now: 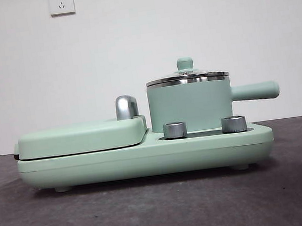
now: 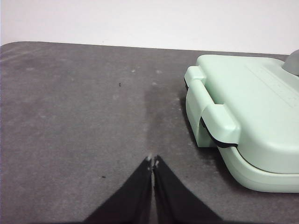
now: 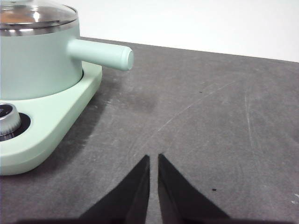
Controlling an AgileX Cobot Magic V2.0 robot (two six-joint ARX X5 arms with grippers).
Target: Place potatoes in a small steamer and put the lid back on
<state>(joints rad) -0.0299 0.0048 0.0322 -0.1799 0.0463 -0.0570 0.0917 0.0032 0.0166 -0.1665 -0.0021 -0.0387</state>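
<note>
**Lid on, both arms parked**

A white wall backs the dark counter (image 1: 153, 213). My left fingers (image 2: 153, 161) are pressed together, holding nothing, beside the griddle (image 2: 247, 112). Further right the steamer (image 1: 190, 108) sits on its base with the lid (image 1: 186, 77) seated. Orange shows through the glass, likely the potato (image 3: 14, 16). My right fingers (image 3: 153, 158) are nearly together, empty, near the handle (image 3: 100, 53).

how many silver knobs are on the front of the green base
2. One knob sits below the small steamer's left side, the other knob below its right side, nearer the side handle. None seem hidden in the front view.
</note>
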